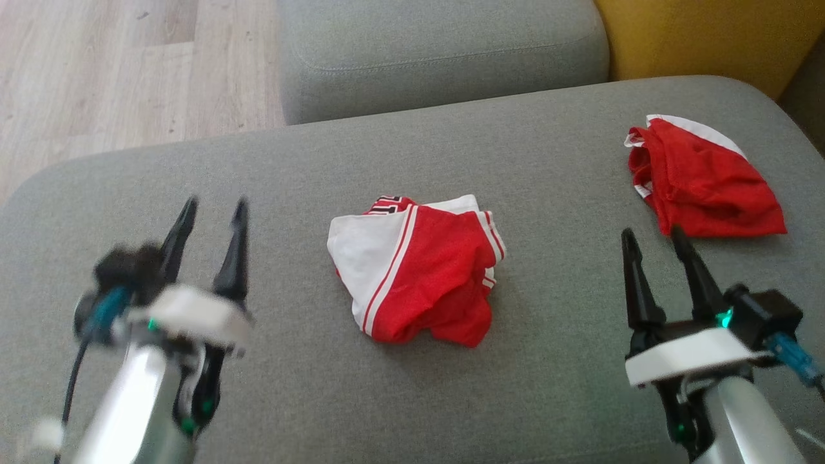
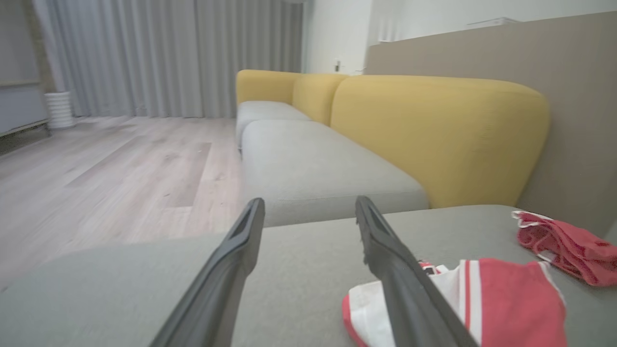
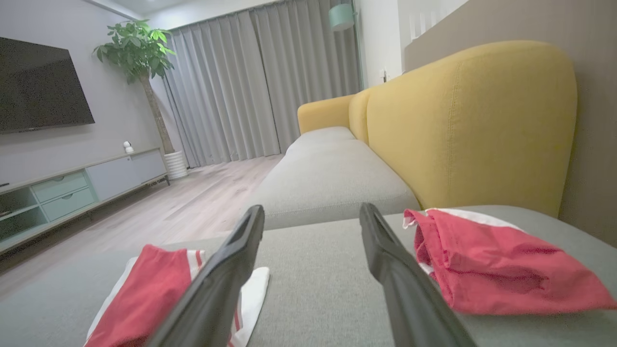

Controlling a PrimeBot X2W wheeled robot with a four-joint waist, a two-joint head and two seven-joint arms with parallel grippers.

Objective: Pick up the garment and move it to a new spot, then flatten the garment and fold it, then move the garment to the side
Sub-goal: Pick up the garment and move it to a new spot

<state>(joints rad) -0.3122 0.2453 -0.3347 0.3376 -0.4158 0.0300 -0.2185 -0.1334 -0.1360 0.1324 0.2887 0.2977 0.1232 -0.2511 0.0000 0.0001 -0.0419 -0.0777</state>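
The garment [image 1: 419,267], red with white panels and stripes, lies in a crumpled heap in the middle of the grey sofa cushion [image 1: 290,161]. It also shows low in the left wrist view [image 2: 506,299] and the right wrist view [image 3: 144,299]. My left gripper [image 1: 216,205] hovers blurred to the garment's left, open and holding nothing, its fingers [image 2: 241,250] spread over bare cushion. To the garment's right my right gripper [image 1: 651,232] stands open and empty, fingers [image 3: 231,260] wide apart.
A second red garment with white trim [image 1: 702,180] lies at the cushion's far right, just beyond my right gripper. Another grey seat [image 1: 445,51] adjoins at the back, with a yellow backrest [image 1: 709,32] to the right. Wooden floor [image 1: 97,64] lies off the left edge.
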